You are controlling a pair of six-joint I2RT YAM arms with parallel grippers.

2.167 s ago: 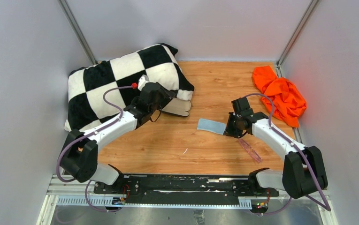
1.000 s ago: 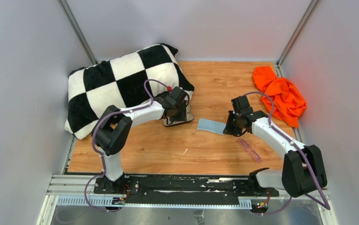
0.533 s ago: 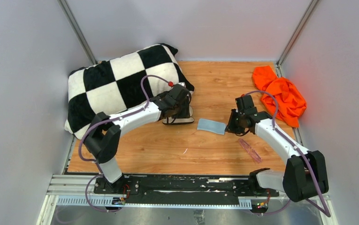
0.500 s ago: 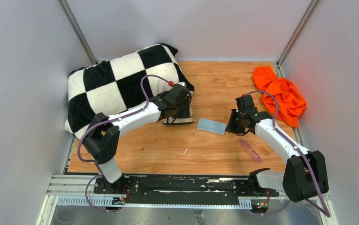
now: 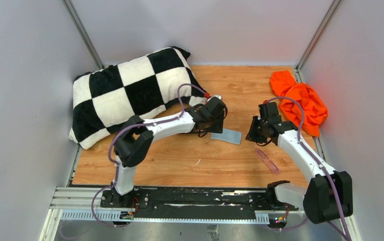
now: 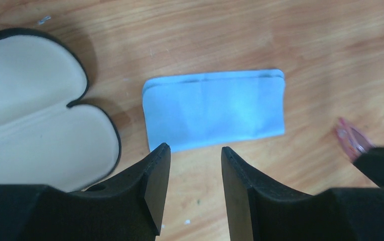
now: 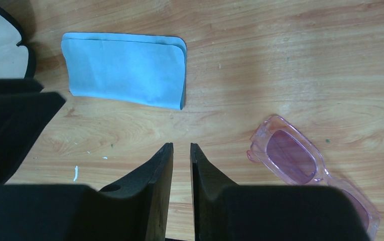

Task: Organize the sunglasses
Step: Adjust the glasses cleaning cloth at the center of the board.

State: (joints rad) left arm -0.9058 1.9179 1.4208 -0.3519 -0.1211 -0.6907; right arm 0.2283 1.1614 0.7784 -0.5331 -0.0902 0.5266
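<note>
The translucent pink sunglasses (image 5: 267, 160) lie folded on the wooden table, right of centre, and show in the right wrist view (image 7: 300, 160) and at the edge of the left wrist view (image 6: 350, 140). My right gripper (image 5: 255, 136) hovers left of them, slightly open and empty (image 7: 180, 145). The light blue cloth (image 5: 228, 136) lies flat between the grippers (image 6: 215, 108). My left gripper (image 5: 211, 126) is open and empty just short of the cloth's near edge (image 6: 194, 148). The open black case with beige lining (image 6: 34, 125) lies left of the cloth; the left arm mostly hides it from above.
A black and white checked pillow (image 5: 124, 90) fills the back left. An orange cloth (image 5: 300, 103) is bunched at the back right. Grey walls close in three sides. The left gripper's black body shows at the left in the right wrist view (image 7: 9, 125).
My left arm has swung right from the pillow, past the case, to the cloth. My right gripper has barely moved.
</note>
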